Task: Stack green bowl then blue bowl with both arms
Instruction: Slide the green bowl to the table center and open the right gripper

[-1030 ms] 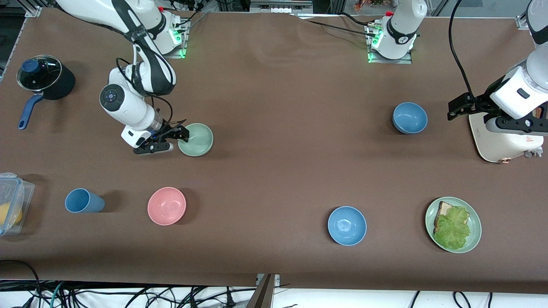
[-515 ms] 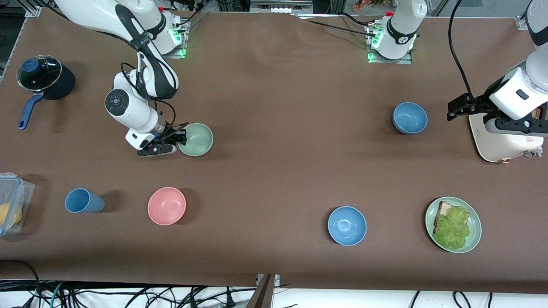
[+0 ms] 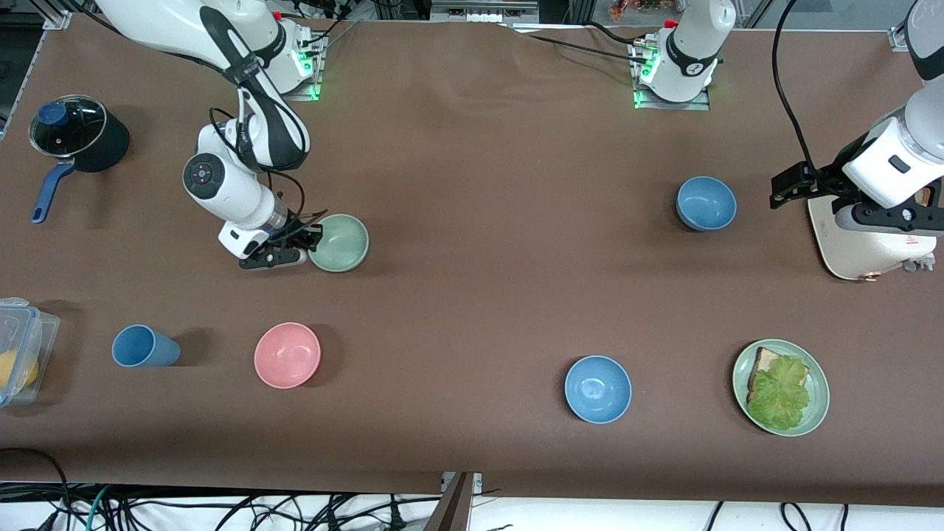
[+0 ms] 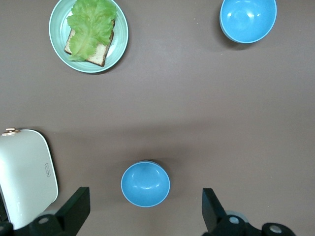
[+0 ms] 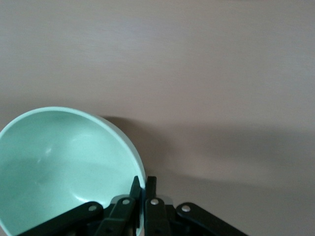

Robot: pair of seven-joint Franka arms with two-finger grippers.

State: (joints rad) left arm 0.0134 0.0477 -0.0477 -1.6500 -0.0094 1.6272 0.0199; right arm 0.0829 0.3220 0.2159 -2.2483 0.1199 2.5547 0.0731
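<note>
My right gripper (image 3: 313,237) is down at the table, fingers (image 5: 143,189) pinched on the rim of the green bowl (image 3: 340,242), one inside the wall, one outside. The bowl sits on the brown table (image 3: 487,221) toward the right arm's end. Nearer the front camera than this claw: a pink bowl (image 3: 287,355) and a blue cup (image 3: 143,346). Black pot (image 3: 76,136) near the table's end.

My left gripper (image 4: 142,219) waits up in the air, jaws spread wide, over the blue bowl (image 3: 706,203), well apart from the green one. White appliance (image 3: 861,243) sits just beside. A brighter blue bowl (image 3: 597,389) and lettuce plate (image 3: 817,413) lie nearer the camera.
</note>
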